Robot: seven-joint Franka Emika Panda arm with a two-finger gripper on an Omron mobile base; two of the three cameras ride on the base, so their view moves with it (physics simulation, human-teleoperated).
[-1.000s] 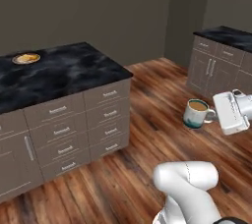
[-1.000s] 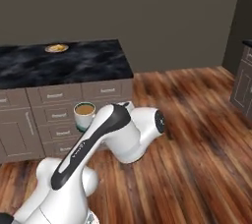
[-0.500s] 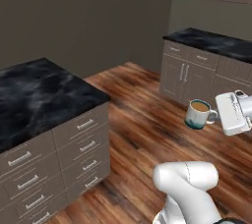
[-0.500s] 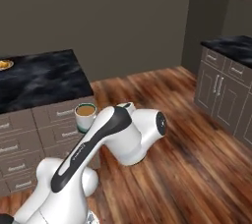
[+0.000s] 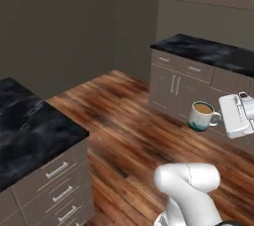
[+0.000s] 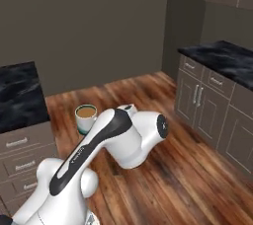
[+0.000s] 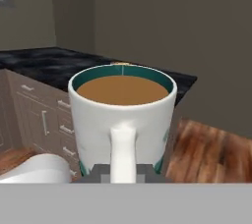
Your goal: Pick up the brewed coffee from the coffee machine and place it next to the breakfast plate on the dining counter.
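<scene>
While the claw point(image 5: 222, 116) stays pinched on the handle of the brewed coffee point(image 5: 202, 115), that mug rides upright and level above the wooden floor point(image 5: 124, 121), touching nothing else. Its handle faces the hand. Wide bare floor lies below, between the dining counter point(image 5: 30, 136) corner at left and the black-topped cabinets point(image 5: 208, 54) at right, both well apart from the mug.

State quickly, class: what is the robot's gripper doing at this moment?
Gripper: shut on the handle of the coffee mug, which it holds upright in the air.
</scene>
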